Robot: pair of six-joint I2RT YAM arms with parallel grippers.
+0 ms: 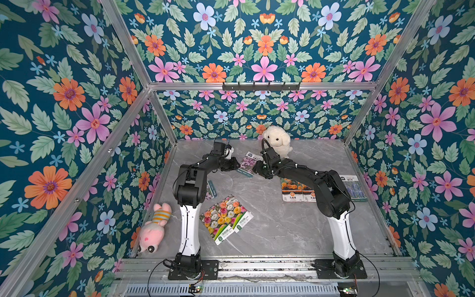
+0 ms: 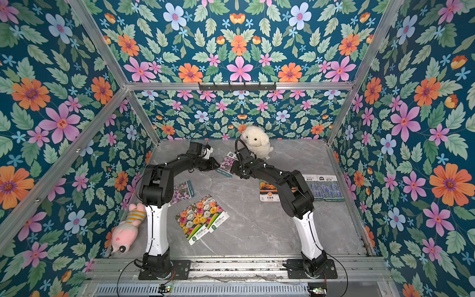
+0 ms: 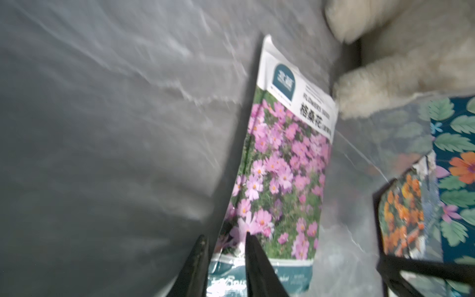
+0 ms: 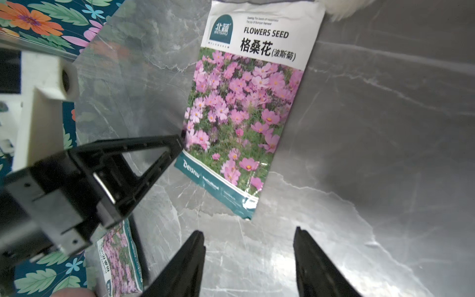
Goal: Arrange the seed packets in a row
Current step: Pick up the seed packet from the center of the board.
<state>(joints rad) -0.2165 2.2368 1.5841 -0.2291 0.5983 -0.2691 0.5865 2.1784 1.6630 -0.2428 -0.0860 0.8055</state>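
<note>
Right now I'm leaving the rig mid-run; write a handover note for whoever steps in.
Left gripper: jaws narrow but apart, straddling an edge of the pink packet by the white plush dog.
Right gripper: open, empty, just short of that packet.
Elsewhere: second pink packet beside the left arm; multicolour pair near front; marigold pair and lavender pair to the right.
Done: no single row.
Remaining: line up all eight.

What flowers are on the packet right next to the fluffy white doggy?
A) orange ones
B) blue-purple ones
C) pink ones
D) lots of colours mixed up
C: the seed packet lying just in front of the white plush dog shows a field of pink flowers.
</note>
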